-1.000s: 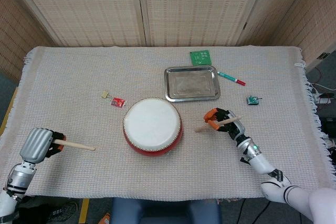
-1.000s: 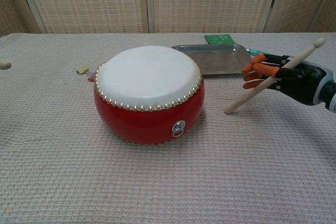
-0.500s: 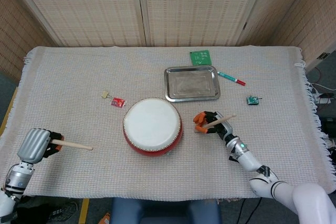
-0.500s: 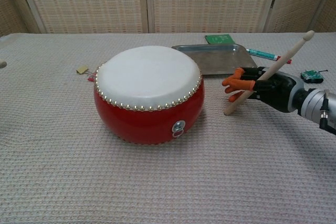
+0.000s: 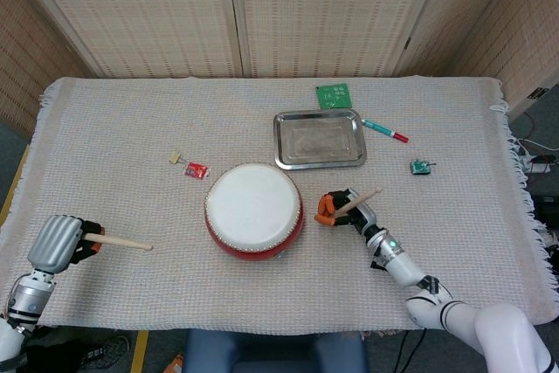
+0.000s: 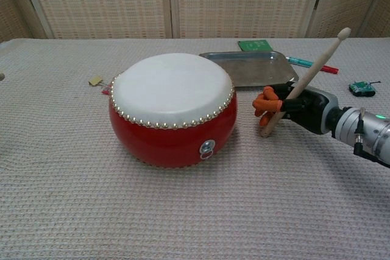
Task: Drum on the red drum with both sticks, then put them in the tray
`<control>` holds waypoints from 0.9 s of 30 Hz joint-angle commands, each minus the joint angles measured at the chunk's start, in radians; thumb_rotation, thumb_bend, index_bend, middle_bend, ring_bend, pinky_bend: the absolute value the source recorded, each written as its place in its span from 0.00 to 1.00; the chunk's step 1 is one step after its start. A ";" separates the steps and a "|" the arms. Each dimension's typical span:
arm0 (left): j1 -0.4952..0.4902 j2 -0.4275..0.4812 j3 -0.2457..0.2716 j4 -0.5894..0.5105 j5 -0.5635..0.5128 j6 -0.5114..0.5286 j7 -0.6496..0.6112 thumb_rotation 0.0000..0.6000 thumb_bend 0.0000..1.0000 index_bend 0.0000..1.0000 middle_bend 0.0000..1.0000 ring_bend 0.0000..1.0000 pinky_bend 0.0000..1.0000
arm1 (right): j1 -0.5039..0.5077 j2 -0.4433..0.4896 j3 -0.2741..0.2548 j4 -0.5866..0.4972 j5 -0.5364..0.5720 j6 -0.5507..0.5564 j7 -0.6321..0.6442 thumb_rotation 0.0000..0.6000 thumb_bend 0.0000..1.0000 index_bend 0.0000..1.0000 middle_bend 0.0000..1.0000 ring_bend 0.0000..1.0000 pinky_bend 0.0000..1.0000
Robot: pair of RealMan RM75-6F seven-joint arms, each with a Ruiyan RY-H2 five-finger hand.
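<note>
The red drum [image 5: 254, 210] [image 6: 173, 109] with a white skin stands at the table's middle front. Just right of it my right hand [image 5: 344, 208] [image 6: 294, 105] grips a wooden drumstick [image 5: 355, 201] [image 6: 303, 81]; the stick tilts up and to the right, its lower end near the cloth beside the drum. Far left, at the table's front edge, my left hand [image 5: 63, 243] holds the other drumstick [image 5: 120, 241], which points right toward the drum. In the chest view only that stick's tip [image 6: 1, 77] shows at the left border. The steel tray [image 5: 319, 138] [image 6: 250, 67] lies behind the drum.
A green circuit board [image 5: 333, 94] lies behind the tray, a red-and-teal pen [image 5: 384, 130] to its right, and a small green toy tank further right. A small red chip [image 5: 196, 170] and a yellow tag [image 5: 175, 159] lie left of the drum. A woven cloth covers the table.
My right hand has moved left toward the drum with its stick, which now stands steeper. The left hand and its stick have drifted slightly left.
</note>
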 commanded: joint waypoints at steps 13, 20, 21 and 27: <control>0.005 -0.014 0.005 0.036 -0.003 -0.006 -0.037 1.00 0.78 1.00 1.00 1.00 1.00 | 0.008 -0.046 -0.023 0.023 -0.016 0.032 -0.063 1.00 0.20 0.97 0.76 0.65 0.71; 0.006 -0.021 0.006 0.053 -0.002 -0.006 -0.052 1.00 0.78 1.00 1.00 1.00 1.00 | 0.002 -0.066 -0.022 0.045 -0.012 0.054 -0.078 1.00 0.28 1.00 0.85 0.76 0.82; 0.006 -0.023 0.007 0.055 -0.002 -0.006 -0.054 1.00 0.78 1.00 1.00 1.00 1.00 | 0.001 -0.068 -0.021 0.048 -0.011 0.057 -0.081 1.00 0.30 1.00 0.86 0.79 0.85; 0.006 -0.029 0.008 0.067 -0.001 -0.008 -0.063 1.00 0.78 1.00 1.00 1.00 1.00 | -0.004 -0.087 -0.022 0.065 -0.010 0.074 -0.094 1.00 0.36 1.00 0.93 0.88 0.94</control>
